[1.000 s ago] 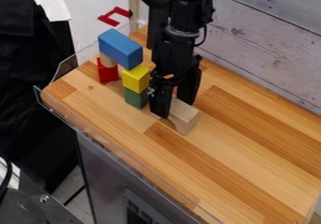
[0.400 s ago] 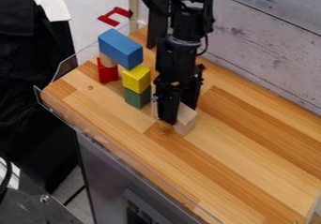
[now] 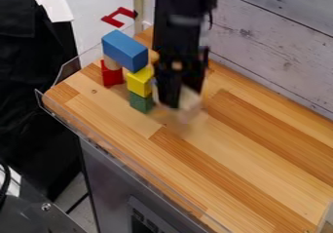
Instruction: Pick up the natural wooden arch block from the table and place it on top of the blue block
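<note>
Weathered grey planks (image 3: 280,42) form the wall beyond the bench (image 3: 247,168), running from 12 o'clock round to 3 o'clock in our view. We see the bench's striped wooden top bordered by a clear rim (image 3: 68,68) toward 10 o'clock, with grey metal (image 3: 104,178) below it toward 7 o'clock. Dark cloth (image 3: 32,100) hangs off at 9 o'clock, and a red bracket-shaped piece (image 3: 117,17) shows past the bench at 11 o'clock.

The black arm (image 3: 179,32) comes in from 12 o'clock, and its pincer (image 3: 181,98) points down over the bench, just off the middle of our view toward 12 o'clock. We see the pincer closed on a pale wooden block (image 3: 190,106), gripping it between its fingers; we cannot tell whether the block's underside touches the bench.

At 9 o'clock from the pincer, near it, stands a green block (image 3: 140,102) with a yellow block (image 3: 139,84) on top. Farther off, at 10 o'clock, we find a red block (image 3: 112,77) bearing a pale wooden piece (image 3: 112,63). A long blue block (image 3: 125,50) bridges the two stacks, resting on the yellow block and the pale piece.
</note>
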Controlling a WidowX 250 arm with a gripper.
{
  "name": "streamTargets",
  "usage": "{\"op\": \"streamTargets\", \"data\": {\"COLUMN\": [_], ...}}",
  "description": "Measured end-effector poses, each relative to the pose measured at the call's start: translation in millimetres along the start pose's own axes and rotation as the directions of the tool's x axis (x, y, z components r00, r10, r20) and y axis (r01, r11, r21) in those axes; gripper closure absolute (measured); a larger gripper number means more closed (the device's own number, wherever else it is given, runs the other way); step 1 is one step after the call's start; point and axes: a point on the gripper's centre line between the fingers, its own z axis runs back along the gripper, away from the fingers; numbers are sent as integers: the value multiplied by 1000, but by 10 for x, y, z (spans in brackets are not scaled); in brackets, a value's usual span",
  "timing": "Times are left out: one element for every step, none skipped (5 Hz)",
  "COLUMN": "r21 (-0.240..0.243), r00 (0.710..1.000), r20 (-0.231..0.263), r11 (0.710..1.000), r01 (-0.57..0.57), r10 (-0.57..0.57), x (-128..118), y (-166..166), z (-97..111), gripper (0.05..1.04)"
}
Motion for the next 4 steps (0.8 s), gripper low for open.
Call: {"op": "streamTargets", "data": {"r21": [-64, -65, -65, -97], "r00": [999, 999, 999, 997], "r20": [37, 39, 45, 38], "r11": [998, 998, 998, 993], "r01": [11, 23, -6, -61], "r10": [-8, -20, 9, 65], "x": [-27, -74, 31, 279], "y": [52, 84, 101, 126], "z": [429, 596, 629, 694], "gripper": [491, 491, 491, 491]}}
